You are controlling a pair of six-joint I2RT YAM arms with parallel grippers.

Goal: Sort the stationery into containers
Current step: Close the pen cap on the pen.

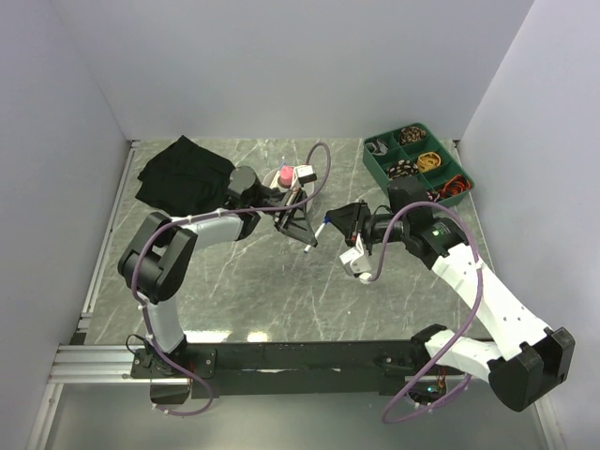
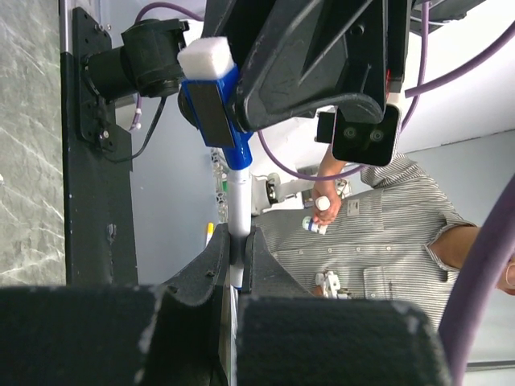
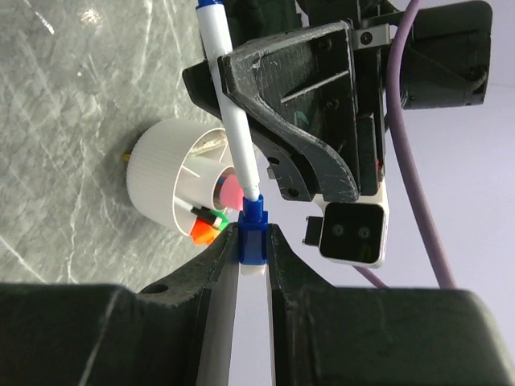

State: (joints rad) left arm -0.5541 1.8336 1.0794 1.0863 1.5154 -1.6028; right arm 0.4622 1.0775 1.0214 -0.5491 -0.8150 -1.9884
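Two arms meet over the table (image 1: 281,291), both gripping one pen (image 2: 238,201) in mid-air. Left gripper (image 2: 236,257): fingers pressed together on the white barrel, which runs straight out from between them; in the left wrist view the barrel ends in a blue cap (image 2: 216,108) with a white block on top, lying against the black body of the other gripper. Right gripper (image 3: 253,249): fingers pinching the blue cap from both sides, the white barrel rising away from the fingertips at a slight tilt and passing beside the left gripper's black frame. In the top view the pen is a short pale piece spanning the gap between the two grippers, near the middle of the table and clear of its surface; whether the cap is seated on the barrel or partly drawn off cannot be told.

Beyond the grippers: the bowl (image 1: 286,178), round, white and ribbed, standing on the table just behind the left wrist; inside its dividers lie an orange highlighter (image 3: 201,229) with a green tip and a pink cap (image 3: 232,191); the pen hangs in front of the bowl, not touching it. Far left corner: the bag (image 1: 183,173), black and crumpled, lying flat just beside the left arm's wrist. Far right corner: a green tray (image 1: 374,165) with compartments holding small items, well apart from the pen. Background of the left wrist view: a person (image 2: 386,233) in a striped shirt.
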